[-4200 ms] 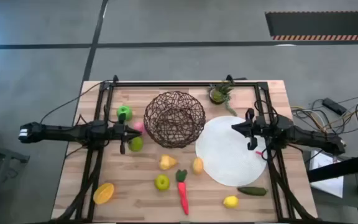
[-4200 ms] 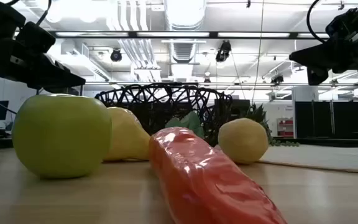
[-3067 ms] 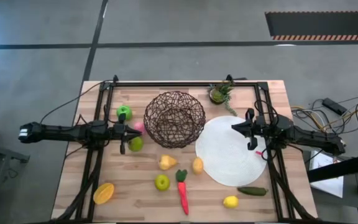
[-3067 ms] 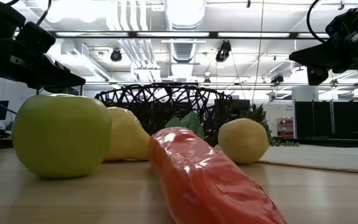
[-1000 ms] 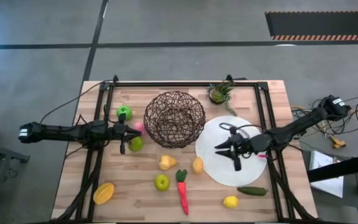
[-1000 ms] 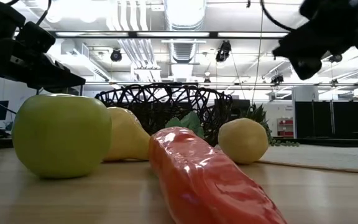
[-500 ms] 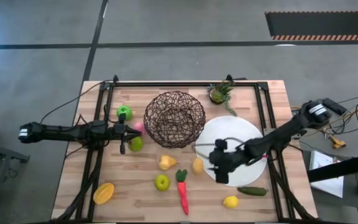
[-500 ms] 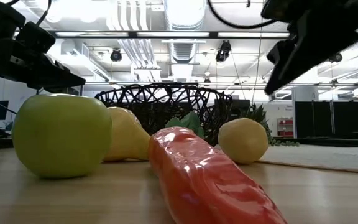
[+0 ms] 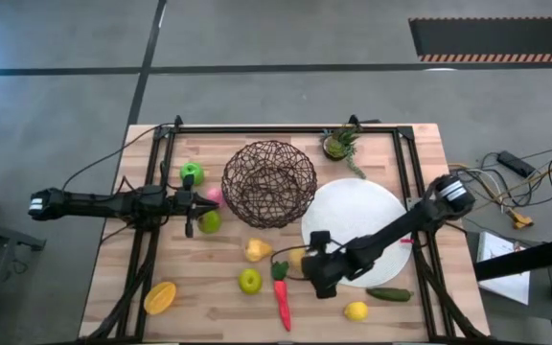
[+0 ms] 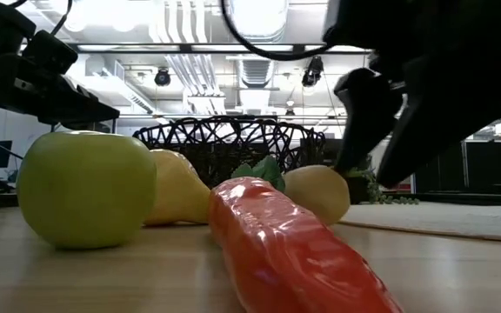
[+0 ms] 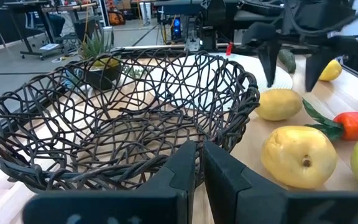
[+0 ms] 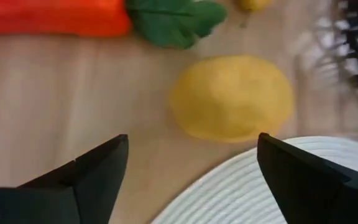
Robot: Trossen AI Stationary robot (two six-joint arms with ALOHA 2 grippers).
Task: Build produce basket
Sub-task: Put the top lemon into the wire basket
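Note:
The dark woven wire basket point(image 9: 269, 182) stands at the table's far middle, with no produce in it in the left wrist view point(image 11: 123, 118). Produce lies on the table around it: green apples point(image 9: 192, 173) point(image 9: 249, 281), a pink fruit point(image 9: 215, 195), a pear point(image 9: 258, 250), a red carrot piece point(image 9: 282, 299), an orange piece point(image 9: 160, 297), a lemon point(image 9: 356, 310) and a cucumber point(image 9: 388, 294). My right gripper point(image 9: 307, 265) is open just above a round yellow fruit point(image 12: 232, 98), one finger on each side. My left gripper point(image 9: 192, 204) is shut and empty left of the basket. My right gripper comes down on the round yellow fruit point(image 10: 316, 193) from above, slanting from the table's right. One finger point(image 10: 359, 122) stands close against the fruit's right side in the low view. I cannot tell whether it touches the fruit, which lies on the table.
A flat white plate point(image 9: 367, 216) lies right of the basket, under my right arm. A small potted plant point(image 9: 338, 144) stands at the far edge. A dark frame rail point(image 9: 151, 240) runs along each side of the table.
My right gripper has swung from over the plate toward the table's left and near edge, and has come down over the round yellow fruit, opening. In the low view the fruit has shifted a little toward the table's left.

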